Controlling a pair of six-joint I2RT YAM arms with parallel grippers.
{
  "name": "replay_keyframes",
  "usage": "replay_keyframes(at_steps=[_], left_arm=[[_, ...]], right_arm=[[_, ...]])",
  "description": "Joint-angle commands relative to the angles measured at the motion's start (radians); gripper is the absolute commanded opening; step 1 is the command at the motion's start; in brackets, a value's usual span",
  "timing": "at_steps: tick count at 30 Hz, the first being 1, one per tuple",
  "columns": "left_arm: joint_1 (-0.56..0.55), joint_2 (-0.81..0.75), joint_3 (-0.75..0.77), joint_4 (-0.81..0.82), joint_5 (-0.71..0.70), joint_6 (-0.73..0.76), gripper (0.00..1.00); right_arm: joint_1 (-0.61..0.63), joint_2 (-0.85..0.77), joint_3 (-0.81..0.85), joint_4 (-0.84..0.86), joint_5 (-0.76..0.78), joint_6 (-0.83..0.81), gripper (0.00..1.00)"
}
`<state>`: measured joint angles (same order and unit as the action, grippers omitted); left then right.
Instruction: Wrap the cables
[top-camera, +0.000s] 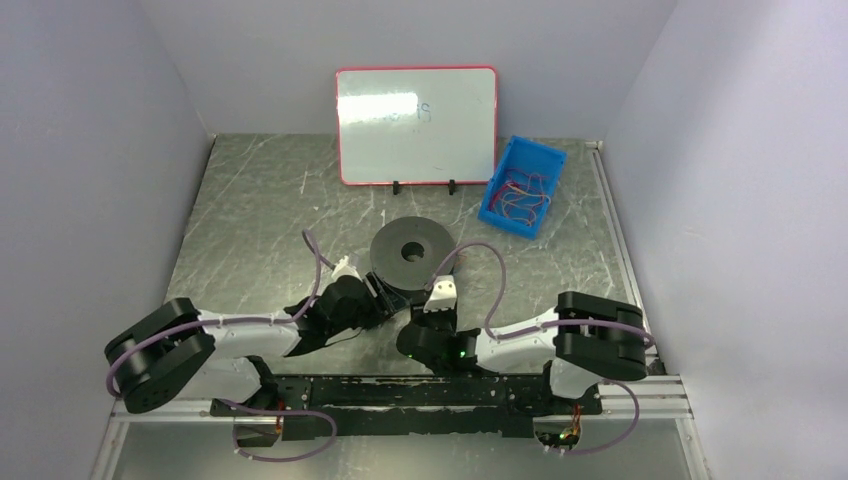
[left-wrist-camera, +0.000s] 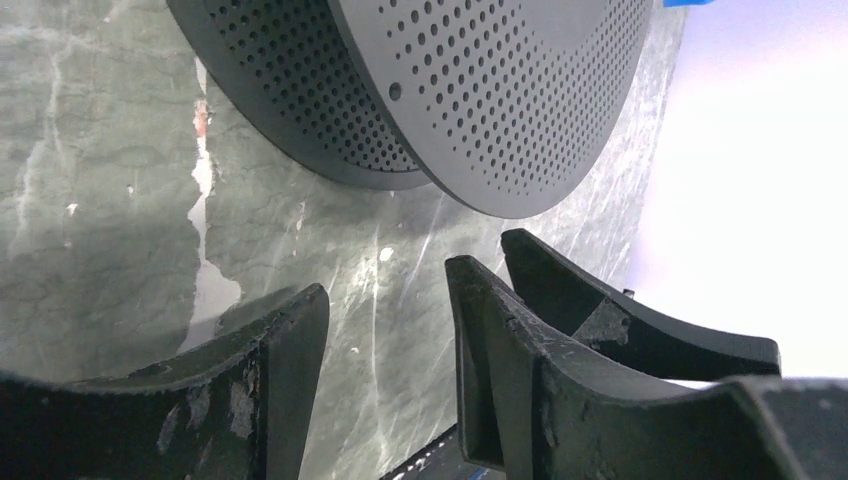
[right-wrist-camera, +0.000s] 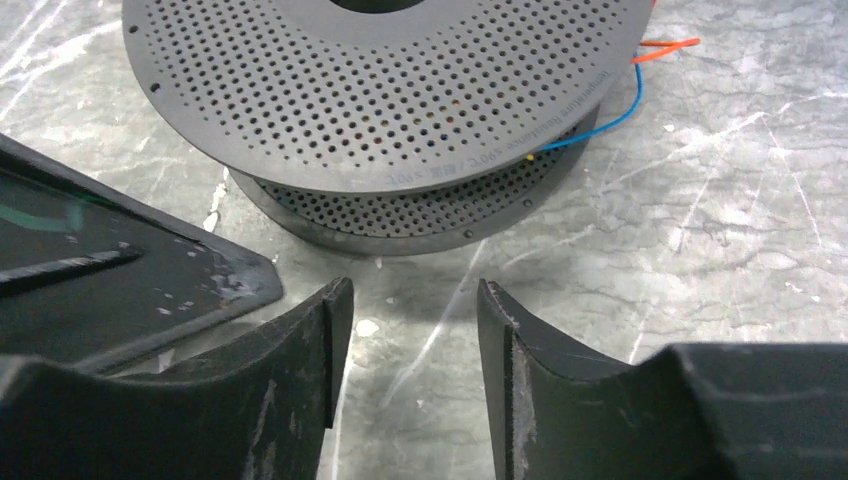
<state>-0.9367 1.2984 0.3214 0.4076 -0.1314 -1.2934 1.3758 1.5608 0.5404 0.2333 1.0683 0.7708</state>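
A black perforated spool (top-camera: 410, 251) lies flat mid-table. It fills the top of the left wrist view (left-wrist-camera: 480, 90) and of the right wrist view (right-wrist-camera: 380, 90). A thin red-orange cable end (right-wrist-camera: 665, 47) and a thin blue wire (right-wrist-camera: 612, 113) stick out at the spool's right side. More red and yellow cables (top-camera: 523, 196) lie tangled in a blue bin (top-camera: 545, 160) at the back right. My left gripper (top-camera: 380, 292) (left-wrist-camera: 388, 300) is open and empty at the spool's near-left rim. My right gripper (top-camera: 436, 286) (right-wrist-camera: 412, 295) is open and empty at its near-right rim.
A red-framed whiteboard (top-camera: 416, 125) stands at the back behind the spool. Grey walls close in the table on the left, right and back. The two grippers sit close together; the left one's finger (right-wrist-camera: 110, 270) shows in the right wrist view.
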Motion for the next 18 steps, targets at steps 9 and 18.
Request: replay_keyframes(at_steps=[9, 18], left_arm=[[0.007, -0.127, 0.010, -0.207, -0.039, 0.075, 0.62], [0.007, -0.231, 0.074, -0.436, -0.078, 0.156, 0.74]], right_arm=[[0.003, -0.116, -0.034, -0.121, -0.119, 0.024, 0.64], [-0.019, -0.295, -0.038, -0.159, -0.290, -0.079, 0.83]])
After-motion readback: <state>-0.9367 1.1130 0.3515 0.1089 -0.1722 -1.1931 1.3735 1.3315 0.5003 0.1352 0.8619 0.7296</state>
